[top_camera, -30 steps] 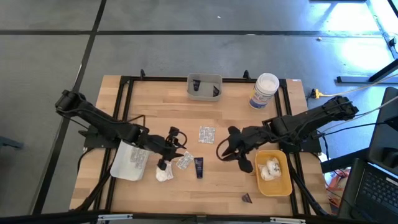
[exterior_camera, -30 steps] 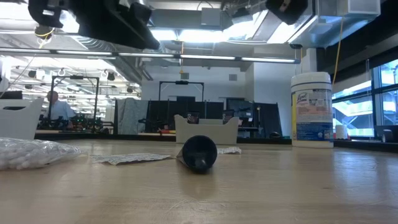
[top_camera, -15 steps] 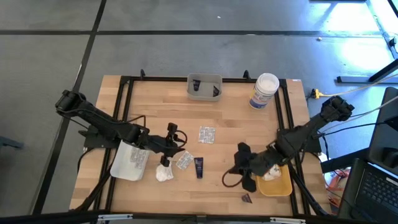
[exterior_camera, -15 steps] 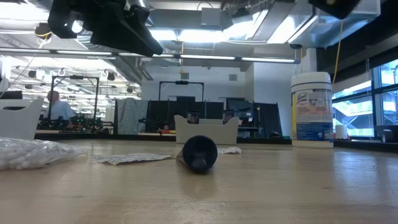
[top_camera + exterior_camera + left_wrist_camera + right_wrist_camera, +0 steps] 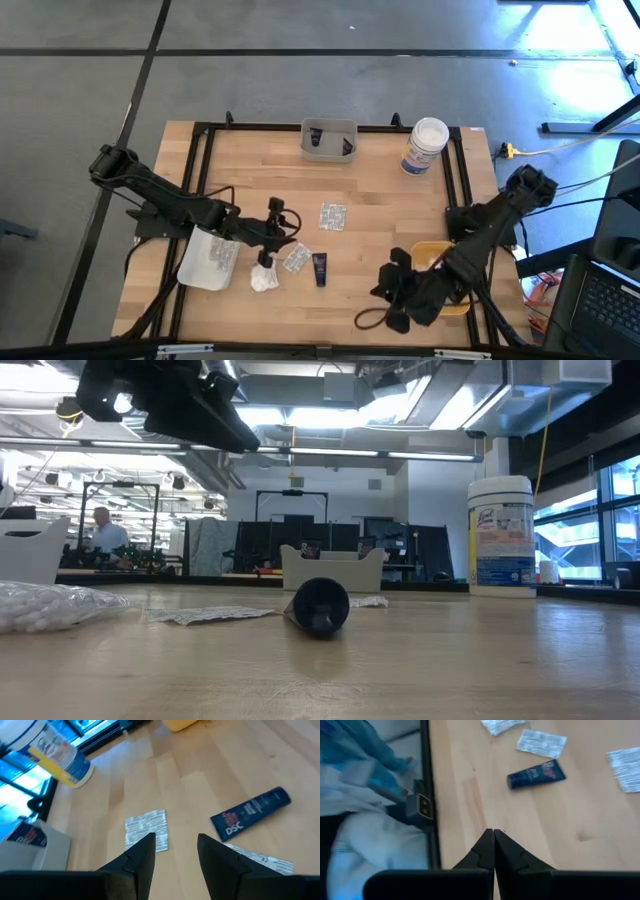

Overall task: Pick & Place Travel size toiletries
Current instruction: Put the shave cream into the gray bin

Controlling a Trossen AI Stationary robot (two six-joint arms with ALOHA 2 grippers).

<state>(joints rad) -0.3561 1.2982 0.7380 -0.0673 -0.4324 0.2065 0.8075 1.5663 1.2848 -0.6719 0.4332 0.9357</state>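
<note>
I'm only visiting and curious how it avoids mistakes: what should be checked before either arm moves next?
1. Left tool open above the table: ok.
2. Right tool shut, holding nothing: ok.
3. Dark tube lying free on the table: ok.
4. Silvery packet apart from the tube: ok.
5. Yellow tray uncovered: not ok, the right arm crosses over it.

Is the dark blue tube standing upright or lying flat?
Lying flat. The dark blue tube rests lengthwise on the table; its printed side faces up.
</note>
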